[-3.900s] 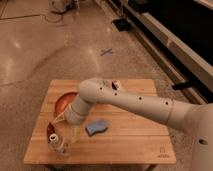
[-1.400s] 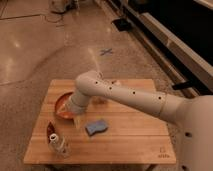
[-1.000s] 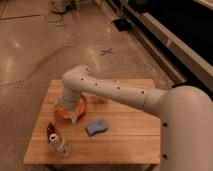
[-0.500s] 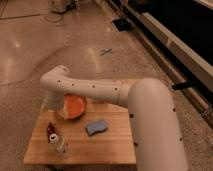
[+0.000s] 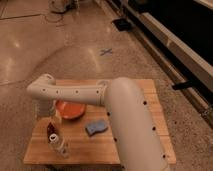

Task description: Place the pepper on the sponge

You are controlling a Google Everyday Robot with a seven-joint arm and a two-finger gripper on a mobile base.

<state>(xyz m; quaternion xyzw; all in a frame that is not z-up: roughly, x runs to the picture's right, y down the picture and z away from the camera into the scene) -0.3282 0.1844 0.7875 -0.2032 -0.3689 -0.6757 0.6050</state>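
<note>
The wooden table (image 5: 84, 148) carries an orange-red dish (image 5: 70, 109), the blue sponge (image 5: 96, 127), the dark pepper (image 5: 51, 129) and a clear bottle (image 5: 59, 145); the gripper (image 5: 53, 118) hovers by the dish's left edge.

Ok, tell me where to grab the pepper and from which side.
I'd take the pepper across its rounded middle, from straight above: the clear bottle crowds its near side and the orange dish sits just behind. The pincer hangs right over it.
</note>
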